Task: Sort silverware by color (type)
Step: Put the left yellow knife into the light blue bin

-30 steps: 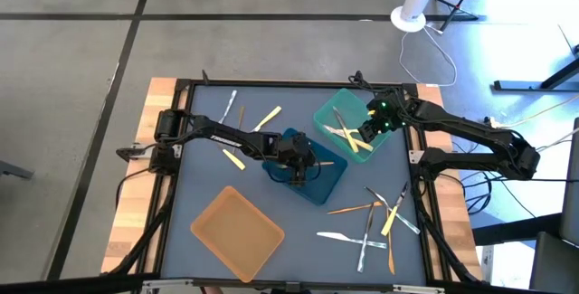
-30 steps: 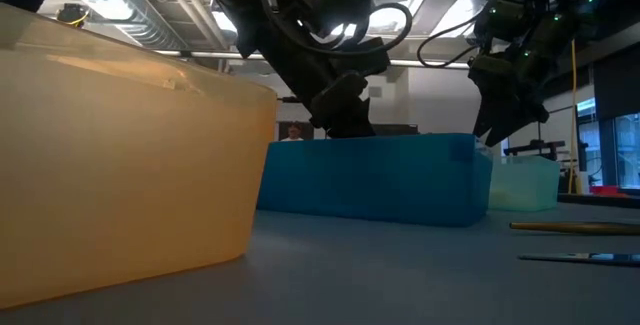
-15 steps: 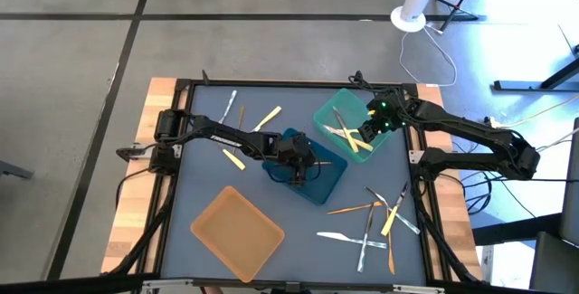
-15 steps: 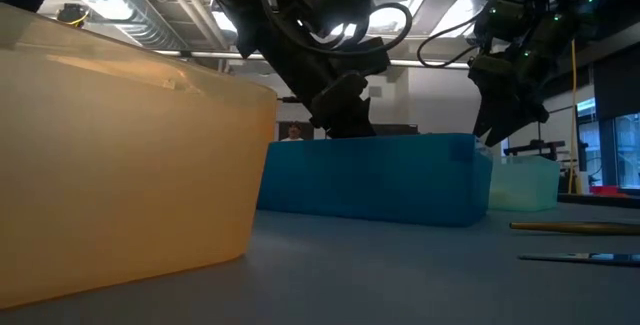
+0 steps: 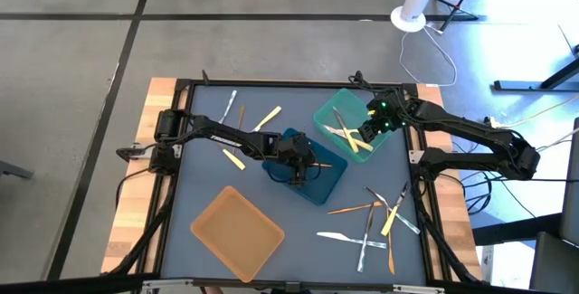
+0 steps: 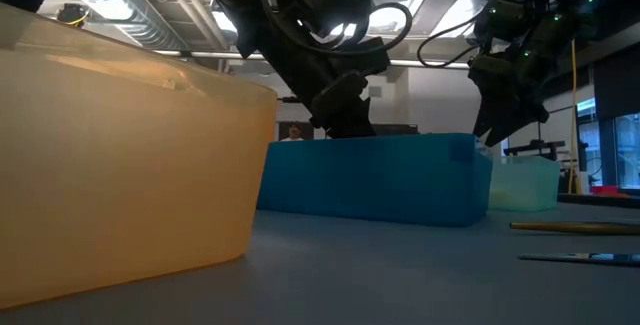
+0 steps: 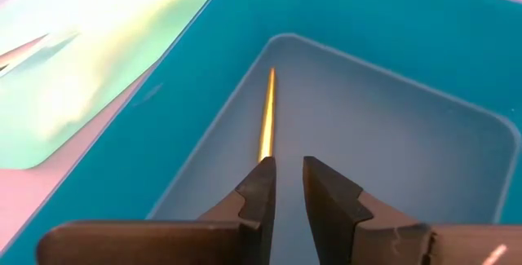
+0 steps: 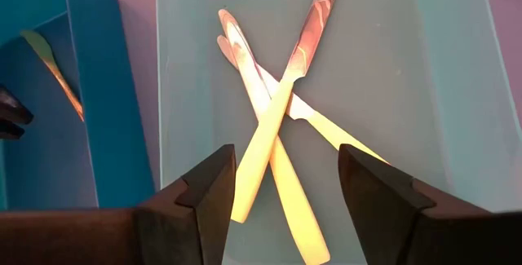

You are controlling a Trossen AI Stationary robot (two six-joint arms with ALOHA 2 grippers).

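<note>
left gripper (image 7: 287, 185) above orange utensil (image 7: 267, 125) in blue tray (image 7: 196, 110)

arms: two, black, slender jointed links, white lettering along the left arm (image 5: 213, 134)
cables: black, looped at each base
right arm (image 5: 470, 131): green light near the wrist
fingers (image 7: 259, 196): dark, stepped tips

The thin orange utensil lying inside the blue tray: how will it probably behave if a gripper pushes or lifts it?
The thin orange metal utensil looks slim and flat, so it is probably very light and may slide on the smooth floor of the blue rectangular tray rather than roll. It lies close to the tray wall, which could make gripping awkward. It probably stays rigid if squeezed.
</note>
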